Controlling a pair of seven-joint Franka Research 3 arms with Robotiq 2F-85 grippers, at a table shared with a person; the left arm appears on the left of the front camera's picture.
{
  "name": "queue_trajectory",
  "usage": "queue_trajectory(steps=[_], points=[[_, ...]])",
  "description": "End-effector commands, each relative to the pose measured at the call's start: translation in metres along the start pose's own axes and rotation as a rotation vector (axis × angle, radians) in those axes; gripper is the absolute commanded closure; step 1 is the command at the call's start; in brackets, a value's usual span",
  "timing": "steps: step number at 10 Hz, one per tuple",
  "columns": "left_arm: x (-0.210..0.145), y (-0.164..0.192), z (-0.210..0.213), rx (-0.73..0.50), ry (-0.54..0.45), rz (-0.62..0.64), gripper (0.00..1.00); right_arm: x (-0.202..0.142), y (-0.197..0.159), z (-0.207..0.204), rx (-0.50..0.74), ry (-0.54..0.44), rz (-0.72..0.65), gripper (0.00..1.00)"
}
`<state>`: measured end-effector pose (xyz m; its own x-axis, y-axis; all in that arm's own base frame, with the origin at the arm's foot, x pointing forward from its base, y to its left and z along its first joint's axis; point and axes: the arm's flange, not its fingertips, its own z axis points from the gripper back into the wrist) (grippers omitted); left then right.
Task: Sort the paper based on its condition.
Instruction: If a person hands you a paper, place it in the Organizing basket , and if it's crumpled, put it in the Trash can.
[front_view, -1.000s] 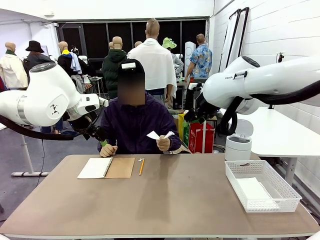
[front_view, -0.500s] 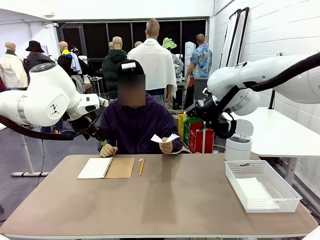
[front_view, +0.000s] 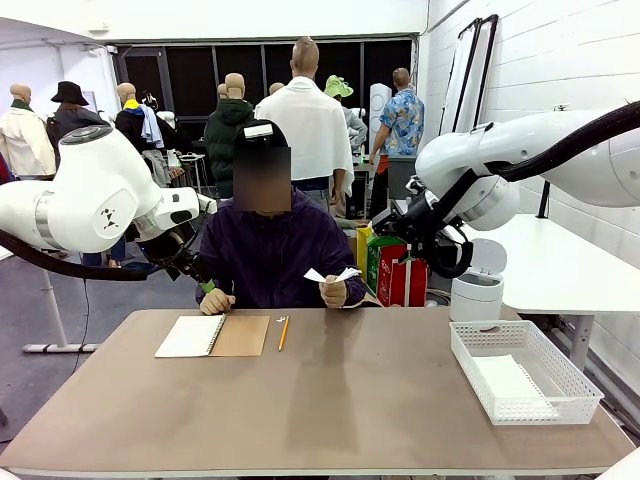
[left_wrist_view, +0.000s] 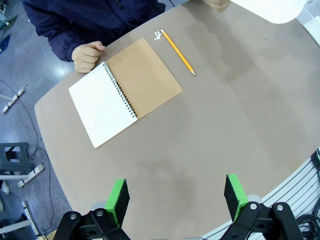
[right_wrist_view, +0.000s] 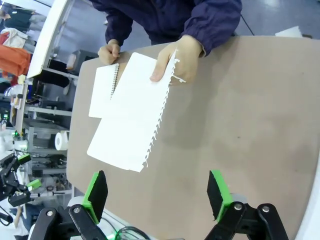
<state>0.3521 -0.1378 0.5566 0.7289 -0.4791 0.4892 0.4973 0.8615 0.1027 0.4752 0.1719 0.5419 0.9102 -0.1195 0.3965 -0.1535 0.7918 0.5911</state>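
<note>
Turned at the wrist since a second ago, the right arm now hangs above the surface's (front_view: 330, 400) far right side, its right end effector (right_wrist_view: 157, 192) spread wide and empty. A person's hand (right_wrist_view: 172, 57) holds a sheet of paper (right_wrist_view: 132, 112) with a ragged torn edge above the surface. Left end effector (left_wrist_view: 175, 197), also wide and empty, hovers over the spiral notebook (left_wrist_view: 125, 90) and pencil (left_wrist_view: 177, 51). Another sheet (front_view: 505, 377) lies in the white basket (front_view: 560, 400).

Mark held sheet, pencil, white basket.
sheet (right_wrist_view: 131, 112), right wrist view, middle of the page.
pencil (left_wrist_view: 178, 51), left wrist view, mid-shaft.
white basket (front_view: 575, 371), front view, right rim.
</note>
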Motion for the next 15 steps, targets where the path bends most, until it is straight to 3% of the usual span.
queue_trajectory(steps=[1,4,6,10,15], points=[[0.000,0.001,0.001,-0.010,-0.005,0.004,0.00,0.001,-0.001,0.000,0.001,0.000,-0.003,0.00],[0.000,0.001,0.001,-0.010,-0.005,0.004,0.00,0.026,-0.034,-0.018,0.211,0.150,-0.234,0.00],[0.000,0.001,0.001,-0.010,-0.005,0.004,0.00,0.042,-0.053,-0.031,0.280,0.207,-0.320,0.00],[0.000,0.001,0.001,-0.010,-0.005,0.004,0.00,0.069,-0.082,-0.069,0.349,0.285,-0.474,0.00],[0.000,0.001,0.001,-0.010,-0.005,0.004,0.00,0.077,-0.075,-0.108,0.398,0.402,-0.558,0.00]])
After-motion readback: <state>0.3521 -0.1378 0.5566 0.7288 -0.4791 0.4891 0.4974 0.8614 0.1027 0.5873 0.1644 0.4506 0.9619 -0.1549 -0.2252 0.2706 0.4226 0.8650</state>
